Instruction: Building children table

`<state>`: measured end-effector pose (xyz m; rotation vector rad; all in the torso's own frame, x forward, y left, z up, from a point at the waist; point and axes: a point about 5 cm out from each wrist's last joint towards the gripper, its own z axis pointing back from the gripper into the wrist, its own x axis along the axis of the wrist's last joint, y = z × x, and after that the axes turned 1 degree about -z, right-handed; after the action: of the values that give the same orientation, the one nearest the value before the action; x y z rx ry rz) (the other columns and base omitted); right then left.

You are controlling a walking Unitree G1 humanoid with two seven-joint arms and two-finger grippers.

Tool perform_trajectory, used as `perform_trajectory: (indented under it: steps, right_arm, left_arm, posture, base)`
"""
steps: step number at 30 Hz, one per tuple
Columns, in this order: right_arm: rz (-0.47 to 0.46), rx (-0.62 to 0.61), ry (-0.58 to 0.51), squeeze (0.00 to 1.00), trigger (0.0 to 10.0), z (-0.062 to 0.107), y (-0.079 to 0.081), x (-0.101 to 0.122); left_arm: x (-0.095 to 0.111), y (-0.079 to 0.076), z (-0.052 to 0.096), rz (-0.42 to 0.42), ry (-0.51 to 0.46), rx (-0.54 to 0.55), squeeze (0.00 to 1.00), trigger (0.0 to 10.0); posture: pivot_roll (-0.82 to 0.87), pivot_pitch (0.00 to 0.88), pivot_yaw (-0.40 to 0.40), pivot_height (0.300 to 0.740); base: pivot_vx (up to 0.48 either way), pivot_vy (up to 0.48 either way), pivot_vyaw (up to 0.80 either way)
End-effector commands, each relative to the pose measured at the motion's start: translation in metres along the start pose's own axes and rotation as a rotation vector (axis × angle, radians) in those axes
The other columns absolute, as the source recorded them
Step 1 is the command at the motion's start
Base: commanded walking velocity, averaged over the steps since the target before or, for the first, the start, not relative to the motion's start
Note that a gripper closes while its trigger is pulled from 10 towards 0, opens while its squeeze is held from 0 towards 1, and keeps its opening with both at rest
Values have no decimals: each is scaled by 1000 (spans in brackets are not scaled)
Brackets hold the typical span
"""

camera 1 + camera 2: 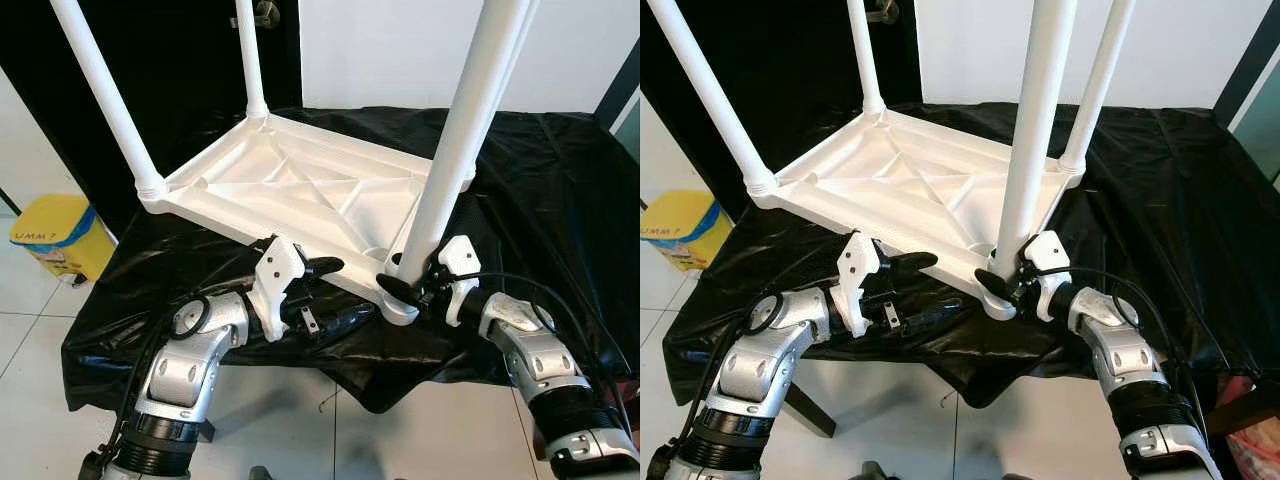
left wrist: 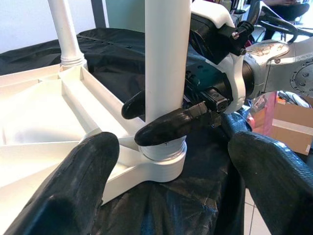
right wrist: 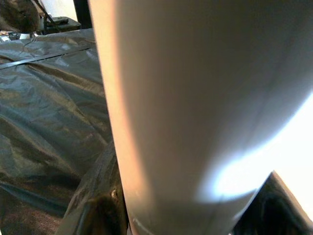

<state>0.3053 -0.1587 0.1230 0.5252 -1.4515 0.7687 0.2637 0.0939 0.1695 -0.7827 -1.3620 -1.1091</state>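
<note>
The white plastic children's table [image 1: 300, 190] lies upside down on the black-covered surface, its legs pointing up. My right gripper [image 1: 402, 284] is shut on the near right leg [image 1: 450, 150] just above its corner socket [image 2: 161, 157]. In the right wrist view that leg [image 3: 195, 98] stands between the two black fingers [image 3: 98, 200]. My left gripper [image 1: 336, 292] is open at the table's front edge, just left of that corner. Its fingers [image 2: 63, 191] stand wide apart with nothing held.
Three more white legs [image 1: 105, 95] rise from the other corners. Black sheeting [image 1: 560, 180] drapes over the edges of the support. A yellow bin [image 1: 55, 235] stands on the tiled floor at the left. A cardboard box [image 2: 291, 132] sits beyond my right arm.
</note>
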Motion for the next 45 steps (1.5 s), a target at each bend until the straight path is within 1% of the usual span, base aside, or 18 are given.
perform_trajectory:
  steps: [1,2,7,8,9,16,20,23,27,29,30,31,33,34,35,38,39,45]
  right_arm:
    - [-10,6,28,0,0,4,-1,-7]
    - [-12,-4,25,0,10000,5,-1,-7]
    - [-39,-117,-47,0,10000,5,0,-2]
    - [-39,-117,-47,0,10000,5,0,-2]
    - [-69,-180,-65,0,10000,5,4,-2]
    - [-74,-265,-56,0,10000,6,9,-5]
    - [-89,-393,-52,0,10000,6,18,-10]
    - [-85,-425,-50,0,10000,6,21,-10]
    - [-126,-559,-43,0,10000,8,26,-13]
    - [-126,-559,-43,0,10000,8,26,-13]
    - [-137,-617,-34,0,10000,9,27,-15]
    - [-137,-617,-34,0,10000,9,27,-15]
    - [-147,-768,-18,0,10000,13,30,-20]
    - [-147,-768,-18,0,10000,13,30,-20]
    - [-152,-820,-13,0,10000,14,32,-21]
    - [-158,-847,-11,0,10000,13,36,-21]
    - [-170,-844,-9,0,10000,10,42,-21]
    - [-164,-844,-25,0,10000,8,45,-17]
  left_arm:
    - [0,4,1,1,6,102,0,10000]
    - [0,3,1,1,6,101,0,10000]
    - [0,3,0,4,7,99,0,10000]
    - [0,3,0,4,7,99,0,10000]
    - [-1,3,0,6,7,99,0,10000]
    - [-1,2,0,13,7,97,0,10000]
    - [-2,2,-2,16,8,88,0,10000]
    - [-2,2,-3,15,9,84,0,10000]
    - [-2,2,-4,13,7,73,0,10000]
    - [-2,2,-4,13,7,73,0,10000]
    - [-2,2,-5,14,6,68,0,10000]
    - [-2,2,-5,14,6,68,0,10000]
    - [-2,2,-7,13,5,58,0,10000]
    - [-2,2,-7,13,5,58,0,10000]
    - [-2,2,-7,11,5,55,0,10000]
    - [-2,2,-7,10,5,54,0,10000]
    - [-2,2,-7,11,4,55,0,10000]
    - [-2,0,-6,14,5,57,0,10000]
  posture:
    - [-77,12,-7,740]
    - [-77,12,-7,740]
    - [-87,11,-11,740]
    - [-87,11,-11,740]
    - [-89,12,-11,740]
    - [-93,14,-9,740]
    - [-107,19,-2,740]
    - [-116,16,1,740]
    - [-127,12,7,740]
    - [-127,12,7,740]
    - [-129,13,9,740]
    - [-129,13,9,740]
    - [-131,7,5,740]
    - [-131,7,5,740]
    - [-131,7,5,740]
    - [-130,6,5,740]
    - [-127,5,3,740]
    - [-122,5,1,740]
  base:
    - [0,0,0]
    - [0,0,0]
    - [0,0,0]
    - [0,0,0]
    - [0,0,0]
    - [0,0,0]
    - [0,0,0]
    - [0,0,0]
    - [0,0,0]
    - [0,0,0]
    - [0,0,0]
    - [0,0,0]
    - [0,0,0]
    - [0,0,0]
    - [0,0,0]
    - [0,0,0]
    - [0,0,0]
    - [0,0,0]
